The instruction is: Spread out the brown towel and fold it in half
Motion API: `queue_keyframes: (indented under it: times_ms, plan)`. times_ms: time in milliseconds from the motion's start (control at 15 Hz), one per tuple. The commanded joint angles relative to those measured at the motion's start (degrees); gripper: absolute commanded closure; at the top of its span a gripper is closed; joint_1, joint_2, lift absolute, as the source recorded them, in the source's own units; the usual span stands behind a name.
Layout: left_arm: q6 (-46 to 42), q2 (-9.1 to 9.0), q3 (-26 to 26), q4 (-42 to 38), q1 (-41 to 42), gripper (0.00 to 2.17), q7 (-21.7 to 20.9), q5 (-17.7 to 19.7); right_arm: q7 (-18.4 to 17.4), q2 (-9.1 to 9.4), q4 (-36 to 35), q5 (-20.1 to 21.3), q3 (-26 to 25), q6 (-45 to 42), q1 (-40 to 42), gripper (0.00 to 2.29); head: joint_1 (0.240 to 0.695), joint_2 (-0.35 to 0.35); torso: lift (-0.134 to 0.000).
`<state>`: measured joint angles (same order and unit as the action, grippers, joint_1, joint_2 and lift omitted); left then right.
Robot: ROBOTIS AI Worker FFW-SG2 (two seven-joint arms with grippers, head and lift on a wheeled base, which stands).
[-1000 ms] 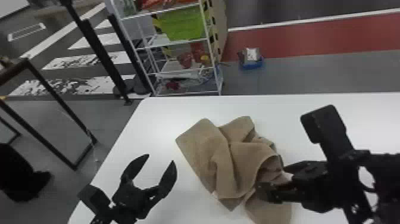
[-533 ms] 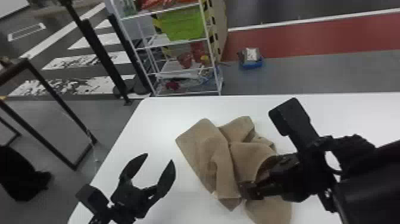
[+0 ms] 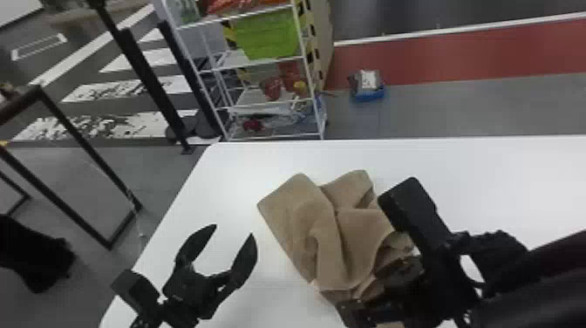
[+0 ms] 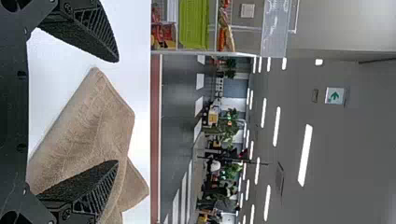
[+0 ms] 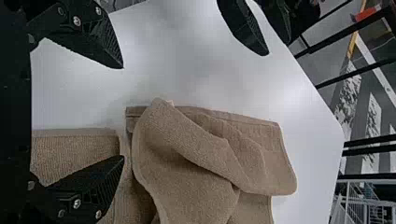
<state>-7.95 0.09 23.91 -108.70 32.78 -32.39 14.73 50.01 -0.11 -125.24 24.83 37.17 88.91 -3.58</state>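
In the head view, the brown towel [image 3: 296,213] lies crumpled on the white surface [image 3: 501,179], and the right pincer [image 3: 358,288], at its near right part, is now more to the left and closer to the robot than before, while the left pincer [image 3: 233,230] stays wide open beside the towel. In the left wrist view, the left pincer [image 4: 116,112] has nothing gripped. In the right wrist view, the right pincer [image 5: 123,112] is also widely open and grips nothing, with one finger [image 5: 88,189] over the towel.
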Motion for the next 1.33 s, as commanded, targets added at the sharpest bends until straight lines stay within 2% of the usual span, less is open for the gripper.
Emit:
queue_keyframes:
  times_ms: [0, 133, 333, 467, 867, 1267]
  plan:
    - [0.00, -0.24, 0.00, 0.15, 0.00, 0.12, 0.04, 0.04, 0.00, -1.47, 0.00, 0.92, 0.27, 1.17, 0.24, 0.22, 0.695, 0.350, -0.124]
    - [0.00, -0.24, 0.00, 0.24, 0.00, 0.12, -0.04, 0.04, 1.05, -3.67, 0.88, 2.42, 0.80, 1.17, -0.02, 0.25, 0.695, 0.350, -0.124]
    - [0.00, -0.24, 0.00, 0.42, 0.00, 0.12, 0.04, 0.04, 2.46, -5.78, 2.29, 4.26, 2.03, 1.17, 0.24, 0.26, 0.695, 0.350, -0.124]
    - [0.00, -0.24, 0.00, 0.51, -0.09, 0.12, 0.04, 0.04, 2.72, -5.87, 2.99, 5.41, 2.73, 1.17, 0.60, 0.26, 0.695, 0.350, -0.124]
    - [0.00, -0.24, 0.18, 0.59, -0.09, 0.12, -0.13, 0.13, 2.72, -4.37, 6.86, 6.81, 5.37, 1.17, -0.37, 0.34, 0.695, 0.350, -0.124]
    - [0.00, -0.24, 0.26, 0.68, -0.09, 0.12, -0.13, 0.21, 2.72, -3.67, 9.76, 8.83, 8.53, 1.17, -2.83, 0.40, 0.695, 0.350, -0.124]
